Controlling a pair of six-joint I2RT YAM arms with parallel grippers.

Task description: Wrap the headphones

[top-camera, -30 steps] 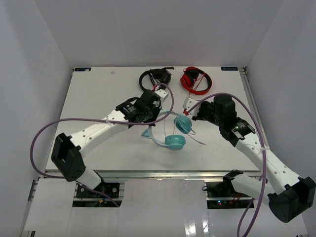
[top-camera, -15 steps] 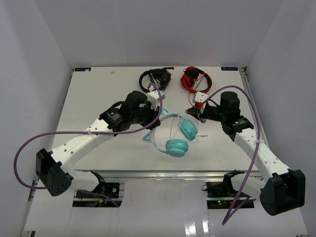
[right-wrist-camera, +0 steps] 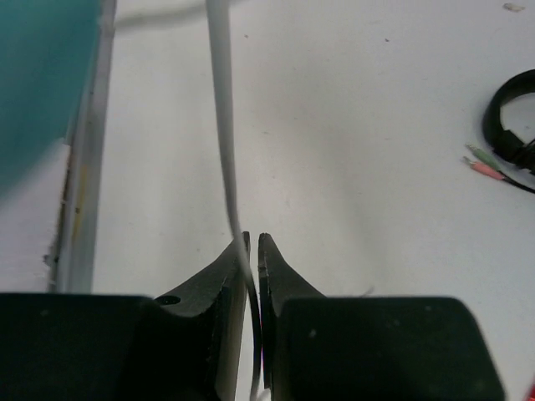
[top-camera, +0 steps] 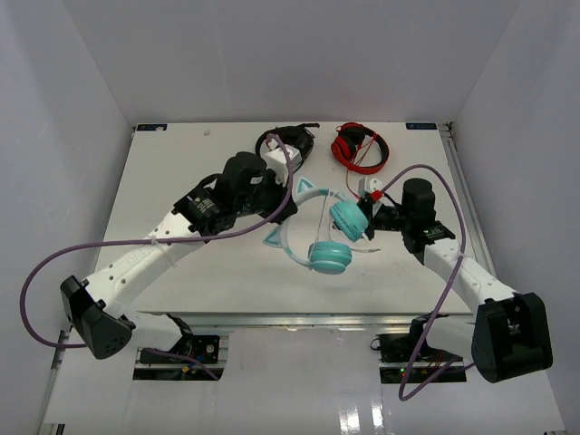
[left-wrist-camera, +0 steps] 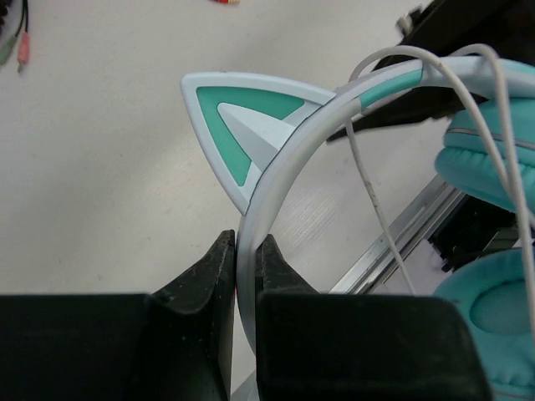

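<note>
Above table, headphones apparently open rightward.

Left arm comes off the near-left corner and angles far and right toward the middle, elbow low, wrist raised. Its left claw is clamped hard, both jaws pressed flat against the band of the headphones. Over on the near right, the right arm reaches left and slightly far. The right claw has its jaws almost touching, the white cable nipped between the tips.
</note>
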